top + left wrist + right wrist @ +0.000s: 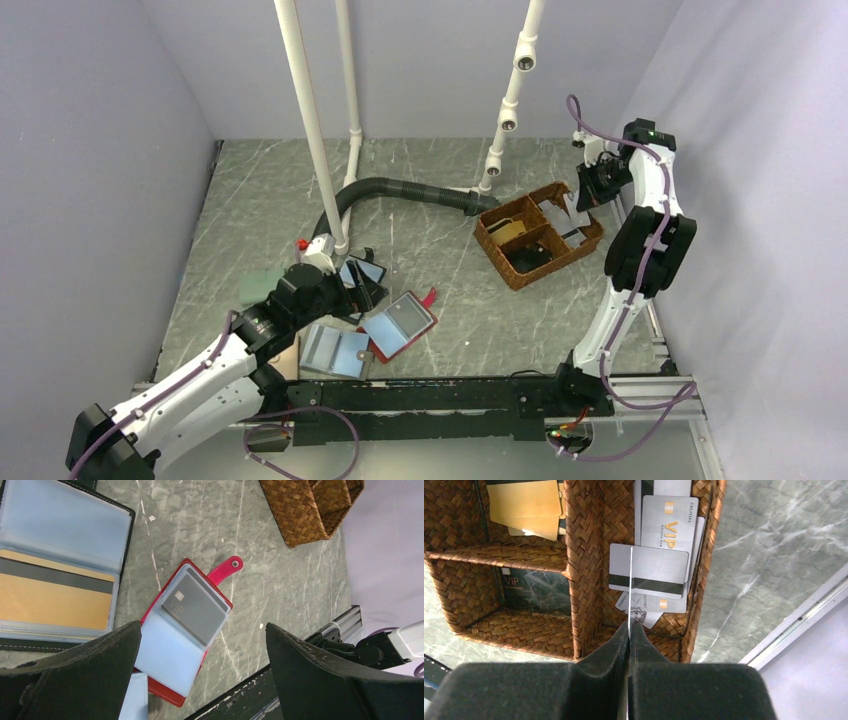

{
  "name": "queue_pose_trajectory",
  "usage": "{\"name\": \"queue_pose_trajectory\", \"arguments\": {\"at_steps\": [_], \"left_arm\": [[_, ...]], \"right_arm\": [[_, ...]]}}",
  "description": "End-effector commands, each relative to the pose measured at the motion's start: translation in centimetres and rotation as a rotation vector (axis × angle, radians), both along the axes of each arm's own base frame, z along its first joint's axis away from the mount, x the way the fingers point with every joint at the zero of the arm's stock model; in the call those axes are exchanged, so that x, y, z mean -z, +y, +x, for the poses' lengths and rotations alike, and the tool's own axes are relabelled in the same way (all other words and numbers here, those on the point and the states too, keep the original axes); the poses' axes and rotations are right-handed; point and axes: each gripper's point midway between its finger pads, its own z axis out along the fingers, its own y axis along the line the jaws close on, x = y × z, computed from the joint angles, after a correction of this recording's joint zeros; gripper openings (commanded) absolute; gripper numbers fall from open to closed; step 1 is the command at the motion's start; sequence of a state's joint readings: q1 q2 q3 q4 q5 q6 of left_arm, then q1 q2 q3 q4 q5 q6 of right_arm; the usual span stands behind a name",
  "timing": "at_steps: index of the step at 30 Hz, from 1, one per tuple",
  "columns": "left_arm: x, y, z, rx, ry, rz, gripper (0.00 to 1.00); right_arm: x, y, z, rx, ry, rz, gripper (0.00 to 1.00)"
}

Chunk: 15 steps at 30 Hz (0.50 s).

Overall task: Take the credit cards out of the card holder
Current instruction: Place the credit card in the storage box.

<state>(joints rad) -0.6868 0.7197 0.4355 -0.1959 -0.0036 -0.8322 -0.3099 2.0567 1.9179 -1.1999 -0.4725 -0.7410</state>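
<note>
Right gripper [629, 630] pinches 1 thin card [630, 580] edge-on over silver cards [669, 530] in the woven wicker basket [584, 580]; left gripper [202, 630] gapes above the flat red card holder [165, 655], 1 dark card [197, 611] sleeved.

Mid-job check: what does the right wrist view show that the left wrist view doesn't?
Right wrist only: right gripper shut on an edge-on card, over silver VIP cards, gold cards and a black VIP card. Left wrist only: the open red card holder, a dark grey card in its sleeve, and a black-rimmed case. Both: the wicker basket and marbled tabletop.
</note>
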Motion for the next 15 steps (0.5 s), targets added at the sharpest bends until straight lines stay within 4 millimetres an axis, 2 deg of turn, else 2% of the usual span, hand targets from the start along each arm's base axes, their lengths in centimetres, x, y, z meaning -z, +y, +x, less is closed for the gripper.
{"name": "queue_pose_trajectory", "arguments": {"at_steps": [1,3,5,7,11,15], "left_arm": [[-2.7,-1.1,0.7,0.028,-0.073,-0.059,0.99],[-2.9,-1.1,0.8,0.023,-0.078,-0.065,0.99],[-3.1,-0.9,1.0,0.005,-0.079,-0.073,1.0],[-3.1,-0.9,1.0,-0.004,-0.075,-0.086,1.0],[-3.2,-1.0,0.9,-0.015,-0.069,-0.118,0.99],[-3.1,-1.3,0.7,-0.008,-0.051,-0.14,1.0]], "right_arm": [[-0.5,0.6,0.1,-0.024,0.004,-0.005,0.05],[0.2,-0.8,0.6,0.053,0.012,-0.069,0.17],[0.3,-3.5,2.4,0.194,-0.043,-0.185,0.35],[-0.5,-4.8,2.9,0.269,-0.09,-0.237,0.45],[-1.7,-3.5,2.3,0.263,-0.116,-0.182,0.51],[-3.1,0.0,0.3,0.175,-0.123,-0.035,0.51]]}}
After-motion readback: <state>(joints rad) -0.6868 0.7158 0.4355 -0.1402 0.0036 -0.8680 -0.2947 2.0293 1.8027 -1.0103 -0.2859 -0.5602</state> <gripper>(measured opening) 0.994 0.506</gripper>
